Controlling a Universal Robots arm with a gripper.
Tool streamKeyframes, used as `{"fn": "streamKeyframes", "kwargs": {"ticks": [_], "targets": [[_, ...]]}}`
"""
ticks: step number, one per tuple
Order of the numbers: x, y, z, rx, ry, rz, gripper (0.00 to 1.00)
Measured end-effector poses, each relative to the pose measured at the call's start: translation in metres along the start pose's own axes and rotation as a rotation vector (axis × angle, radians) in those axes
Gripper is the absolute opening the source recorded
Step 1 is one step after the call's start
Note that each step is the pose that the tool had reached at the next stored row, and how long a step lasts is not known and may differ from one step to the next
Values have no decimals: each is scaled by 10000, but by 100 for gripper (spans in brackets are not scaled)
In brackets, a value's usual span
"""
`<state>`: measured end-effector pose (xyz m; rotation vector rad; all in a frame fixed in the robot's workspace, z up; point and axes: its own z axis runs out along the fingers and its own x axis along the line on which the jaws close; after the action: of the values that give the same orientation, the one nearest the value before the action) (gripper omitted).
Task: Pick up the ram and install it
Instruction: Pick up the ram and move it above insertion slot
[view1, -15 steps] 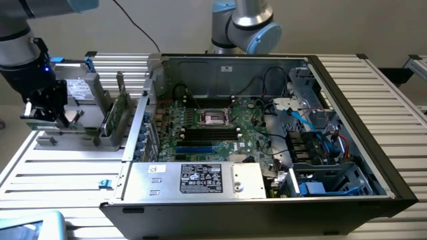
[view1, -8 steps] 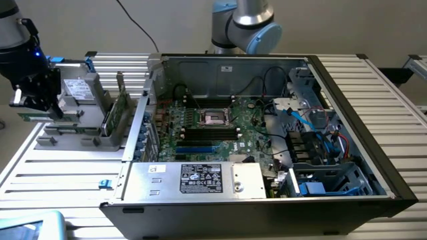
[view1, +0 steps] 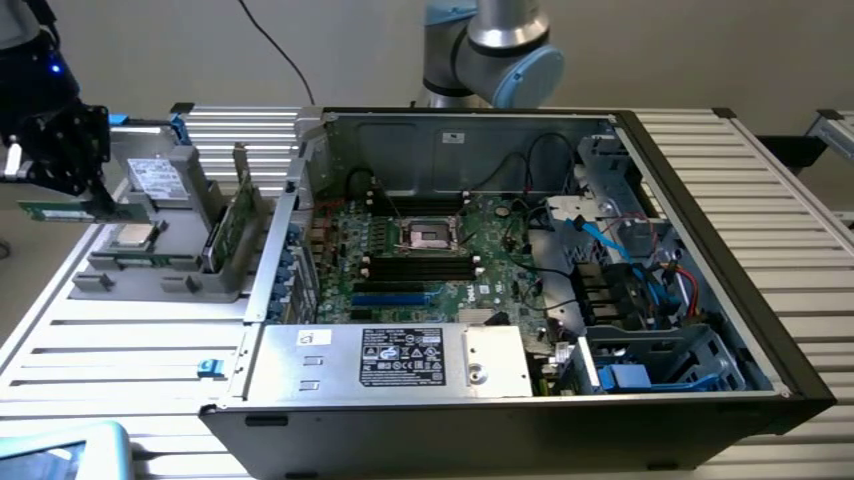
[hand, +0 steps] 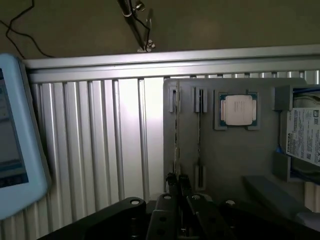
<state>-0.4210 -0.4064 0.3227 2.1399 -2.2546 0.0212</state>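
Ribbed aluminium tabletop (view1: 120, 340) with an open PC case (view1: 534, 440) lying on it. The jaws are pinched nearly all the way closed on the ram (view1: 54, 210), which hangs above the grey parts holder (view1: 147, 285) at the exterior view's left. The stick's long axis runs roughly left-right there, same as the black memory slots (view1: 420, 266) on the motherboard (view1: 494, 240), well off to the right. Count: one arm, one ram gripped, one silver processor (view1: 135, 237) on the holder.

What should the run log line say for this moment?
stage: pick | hand: shut on the ram | place: above the grey parts tray, exterior view's left | install: not yet done
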Motion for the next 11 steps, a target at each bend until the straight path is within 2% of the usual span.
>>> {"fn": "streamKeyframes", "kwargs": {"ticks": [5,11], "targets": [[4,-106,-222,-1,0,-1,13],[11,-317,-386,0,-8,-1,13]]}}
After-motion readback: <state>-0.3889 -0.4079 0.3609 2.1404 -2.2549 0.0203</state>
